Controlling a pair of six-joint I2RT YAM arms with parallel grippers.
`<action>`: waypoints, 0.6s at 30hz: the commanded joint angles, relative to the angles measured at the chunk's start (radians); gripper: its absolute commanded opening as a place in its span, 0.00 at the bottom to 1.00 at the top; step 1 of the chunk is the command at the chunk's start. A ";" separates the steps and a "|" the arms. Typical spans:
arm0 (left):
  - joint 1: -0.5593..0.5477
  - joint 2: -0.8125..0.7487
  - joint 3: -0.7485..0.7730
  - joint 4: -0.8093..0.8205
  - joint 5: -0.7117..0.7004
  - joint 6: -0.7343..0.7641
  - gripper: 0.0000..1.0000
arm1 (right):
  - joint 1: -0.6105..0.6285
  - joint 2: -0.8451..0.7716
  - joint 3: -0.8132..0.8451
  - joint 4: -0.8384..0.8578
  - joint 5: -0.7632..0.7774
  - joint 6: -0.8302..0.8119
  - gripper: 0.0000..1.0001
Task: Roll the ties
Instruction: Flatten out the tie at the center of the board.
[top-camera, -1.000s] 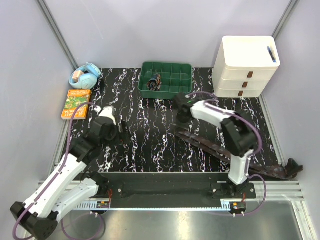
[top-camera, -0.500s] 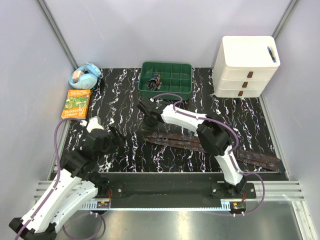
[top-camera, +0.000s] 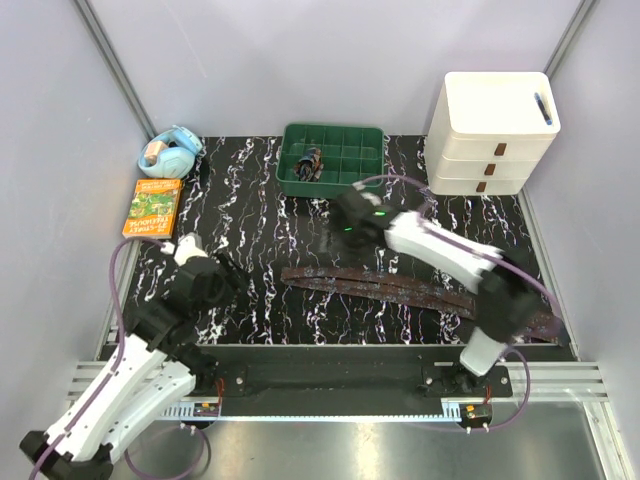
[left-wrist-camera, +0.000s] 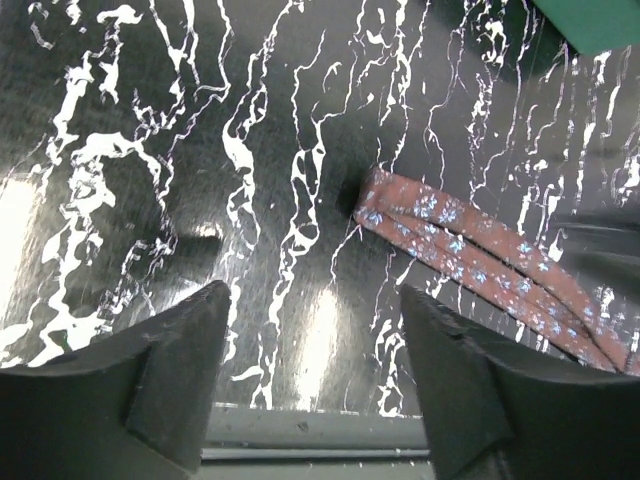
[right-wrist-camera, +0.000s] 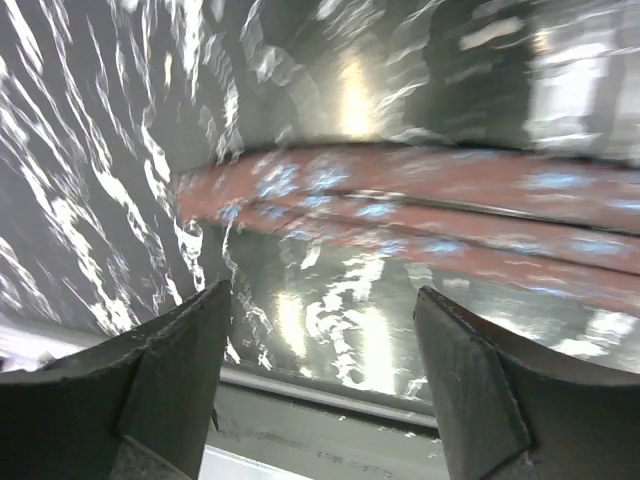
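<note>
2 claws are in view, and both stand spread wide with nothing between their fingers.

On the left claw (left-wrist-camera: 315, 372), 2 dark fingers (left-wrist-camera: 170, 375) frame a bare patch of the black, white-veined table (left-wrist-camera: 150, 150), and neither touches cloth. Ahead of it and off to its right lies one end of the ties (left-wrist-camera: 455, 250). They are 2 reddish-brown strips with pale flecks, side by side and flat on the table, running away toward the right edge of the wrist view. Seen from above, this claw (top-camera: 212, 280) sits to the left of that end and apart from it.

The right claw (right-wrist-camera: 320, 375) has its fingers (right-wrist-camera: 175, 385) equally wide over the table surface. The ties (right-wrist-camera: 450, 205) cross its wrist view from side to side just beyond the fingertips, blurred, and not between them. Seen from above, the claw (top-camera: 350, 215) is on the far side of the ties (top-camera: 400, 288), near their left end. From there the cloth runs in a shallow curve to the claw's right, toward the table's right edge.

Just behind the right claw stands a green compartment tray (top-camera: 310, 190) with small dark objects in 1 of its left cells. A white stacked drawer unit (top-camera: 490, 140) stands to the claw's rear right. Out to the far left of the left claw lies an orange and green book (top-camera: 153, 207). Behind the book is a light-blue object (top-camera: 170, 152) that I cannot identify.
</note>
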 joint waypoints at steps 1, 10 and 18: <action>-0.004 0.135 0.016 0.154 0.017 0.060 0.68 | -0.142 -0.364 -0.250 0.004 0.191 0.084 0.79; -0.006 0.527 0.054 0.361 0.093 0.092 0.74 | -0.230 -1.035 -0.703 -0.195 0.524 0.414 0.65; -0.023 0.734 0.074 0.507 0.180 0.077 0.69 | -0.231 -1.095 -0.754 -0.232 0.536 0.428 0.64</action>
